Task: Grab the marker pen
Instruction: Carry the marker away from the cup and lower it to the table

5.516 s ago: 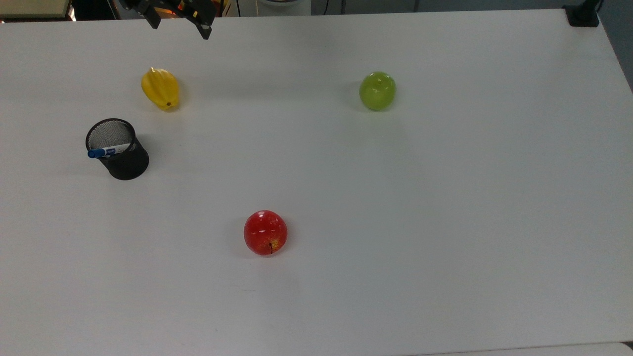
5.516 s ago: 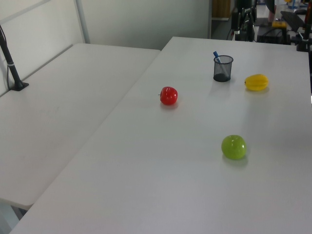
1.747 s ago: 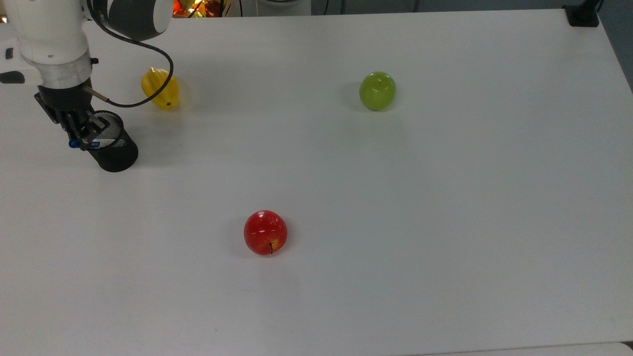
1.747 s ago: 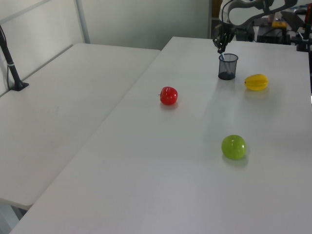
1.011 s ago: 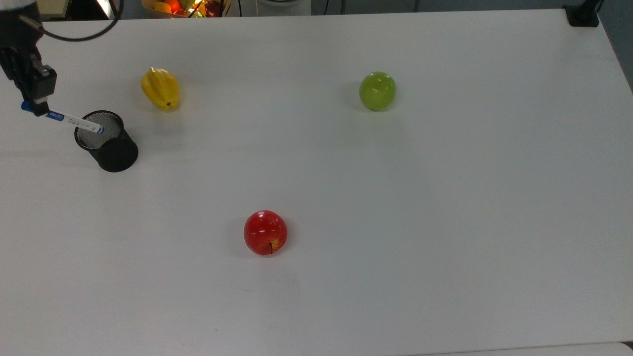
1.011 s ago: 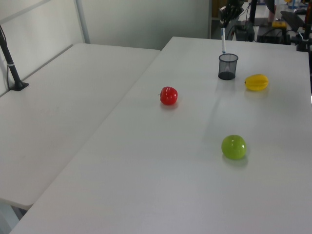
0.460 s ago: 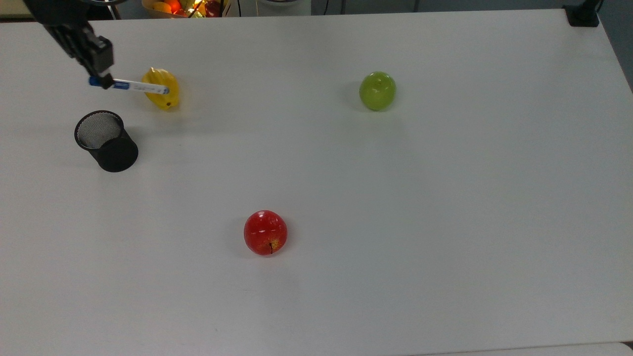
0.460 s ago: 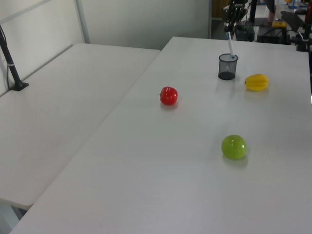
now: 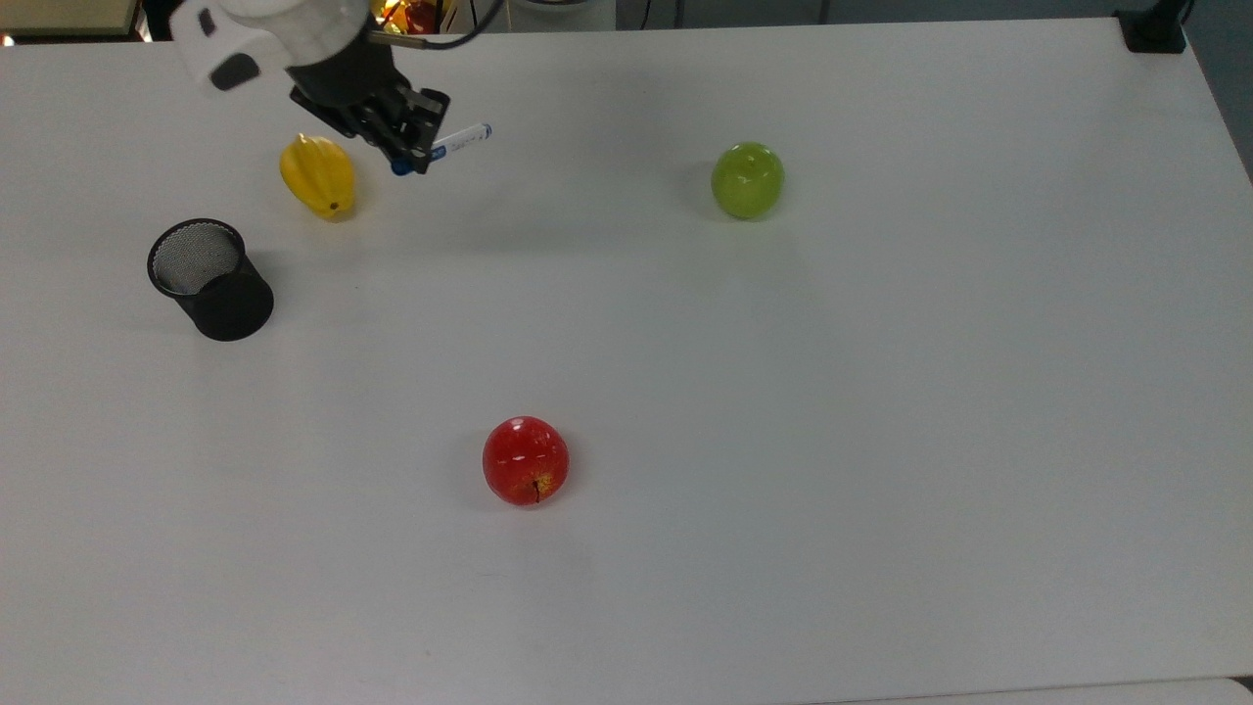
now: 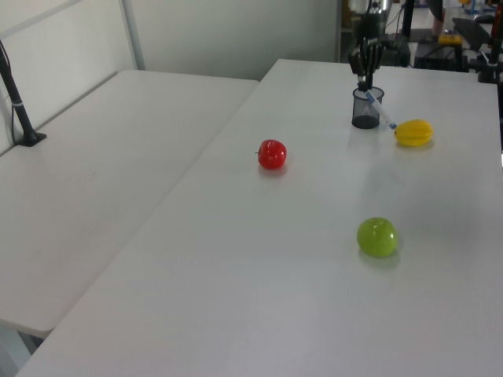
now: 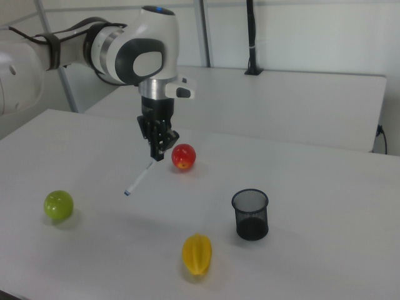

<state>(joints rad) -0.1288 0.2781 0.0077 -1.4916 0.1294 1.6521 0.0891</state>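
Observation:
The marker pen, white with a blue cap, hangs in the air above the table, held at its capped end by my gripper, which is shut on it. In the top view it sits just right of the yellow star fruit. In the right view the pen slants down and to the left from the gripper, well clear of the table top. In the left view the gripper is above the black mesh cup, and the pen slopes toward the star fruit.
The black mesh cup stands empty at the top view's left. A green apple lies at the top view's upper right and a red apple near the middle front. All rest on the white table.
My gripper has lifted the marker pen out of the mesh cup and carried it toward the top view's right, past the star fruit. The cup shifted slightly and now stands empty.

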